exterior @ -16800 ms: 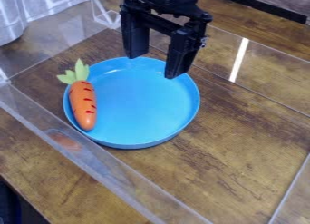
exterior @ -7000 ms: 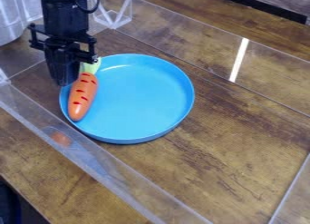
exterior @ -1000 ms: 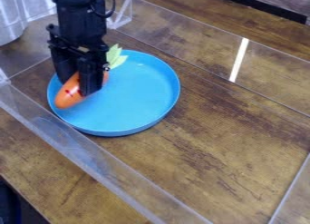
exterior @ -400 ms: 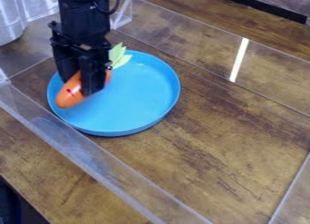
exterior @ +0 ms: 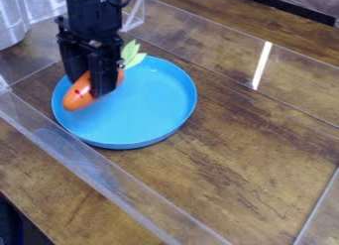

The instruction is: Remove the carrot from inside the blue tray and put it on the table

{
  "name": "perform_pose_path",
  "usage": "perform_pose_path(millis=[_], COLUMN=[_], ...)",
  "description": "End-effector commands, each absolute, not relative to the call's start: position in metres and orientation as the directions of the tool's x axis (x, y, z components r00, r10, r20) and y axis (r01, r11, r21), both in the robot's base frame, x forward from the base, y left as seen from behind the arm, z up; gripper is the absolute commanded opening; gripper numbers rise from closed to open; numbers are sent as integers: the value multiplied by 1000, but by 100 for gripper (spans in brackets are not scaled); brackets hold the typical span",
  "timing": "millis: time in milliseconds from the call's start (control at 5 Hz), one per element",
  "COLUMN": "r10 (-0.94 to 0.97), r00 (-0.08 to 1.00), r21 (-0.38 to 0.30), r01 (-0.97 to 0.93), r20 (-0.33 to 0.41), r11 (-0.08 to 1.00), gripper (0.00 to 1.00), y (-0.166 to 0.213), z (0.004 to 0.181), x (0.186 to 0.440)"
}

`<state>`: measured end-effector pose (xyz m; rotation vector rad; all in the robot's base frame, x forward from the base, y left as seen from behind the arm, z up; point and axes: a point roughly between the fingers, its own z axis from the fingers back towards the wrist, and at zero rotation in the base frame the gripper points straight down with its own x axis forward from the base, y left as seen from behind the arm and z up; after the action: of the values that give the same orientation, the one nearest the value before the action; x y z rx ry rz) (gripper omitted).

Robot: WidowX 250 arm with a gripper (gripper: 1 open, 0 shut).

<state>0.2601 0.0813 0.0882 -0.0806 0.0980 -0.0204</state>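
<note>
The orange carrot [exterior: 81, 94] sits tilted between the black fingers of my gripper [exterior: 87, 83], which points straight down and is shut on it. Its light green top [exterior: 133, 54] sticks out to the upper right, past the fingers. The carrot's tip is just inside the left rim of the round blue tray [exterior: 146, 110], and I cannot tell whether it still touches the tray. The tray rests on the dark brown, glossy wood table [exterior: 252, 150].
A clear plastic barrier edge [exterior: 79, 160] runs diagonally along the front left of the table. A bright glare strip [exterior: 261, 65] lies on the wood to the right of the tray. Grey cloth [exterior: 11, 21] shows at the top left.
Since the oldest frames my gripper moved from the tray's far side to the carrot and closed on it, and the tray slid left. Over the last second my gripper has raised the carrot slightly.
</note>
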Motion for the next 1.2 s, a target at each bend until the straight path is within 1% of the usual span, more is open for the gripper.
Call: perform_pose_path(millis=[0, 200, 400, 600, 800, 1000], r10=[-48, -53, -54, -85, -116, -126], r00=[999, 998, 998, 995, 991, 990], r21=[-49, -46, -41, -42, -47, -51], r01=[48, 54, 56, 87, 119, 130], r20=[5, 18, 37, 53, 62, 65], r11=[998, 998, 998, 995, 992, 990], gripper=[0, 0, 0, 0, 0, 0], y=[75, 74, 69, 62, 51, 43], z=[121, 126, 131, 134, 130, 127], x=[272, 278, 291, 310, 321, 325])
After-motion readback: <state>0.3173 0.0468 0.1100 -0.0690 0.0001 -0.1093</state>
